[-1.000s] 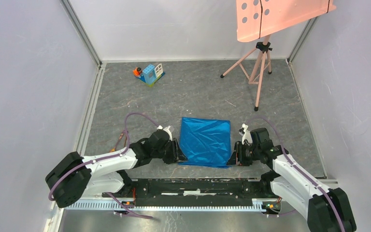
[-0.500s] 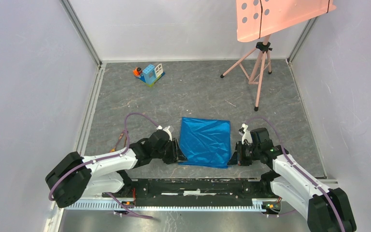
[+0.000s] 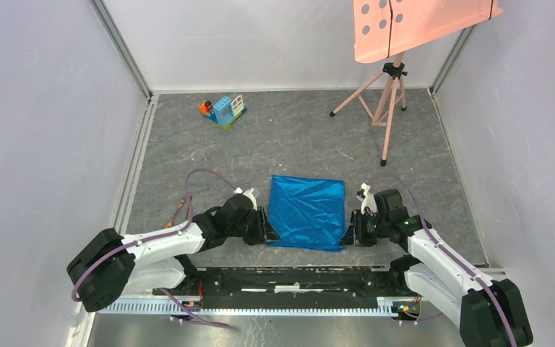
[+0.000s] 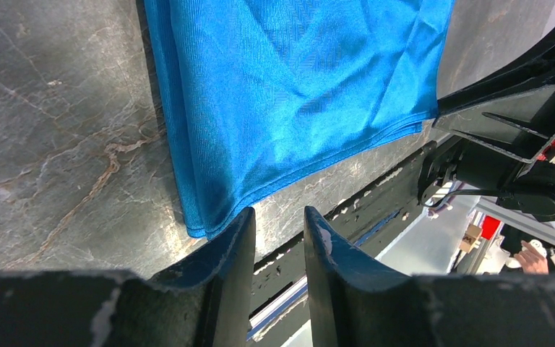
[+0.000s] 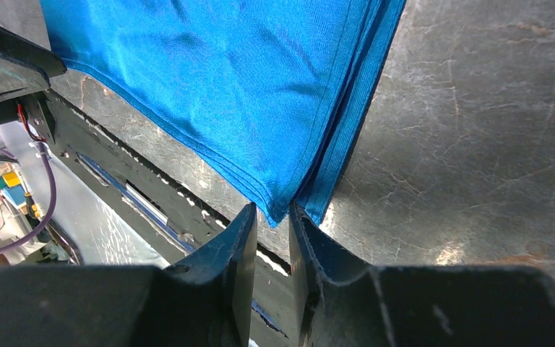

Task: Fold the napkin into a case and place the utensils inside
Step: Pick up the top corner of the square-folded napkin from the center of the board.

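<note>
Blue napkin [image 3: 308, 212] folded flat on the counter [image 3: 296, 137], my two hands at its near corners.

The napkin lies in layers between my arms, close to the counter's near edge. My left hand [image 4: 280, 213] sits low with its fingers apart and nothing in the gap; the near left corner lies just outside one fingertip. My right hand [image 5: 272, 210] has its fingers narrowly apart, with the tip of the near right corner poking between the fingertips, not squeezed.
</note>
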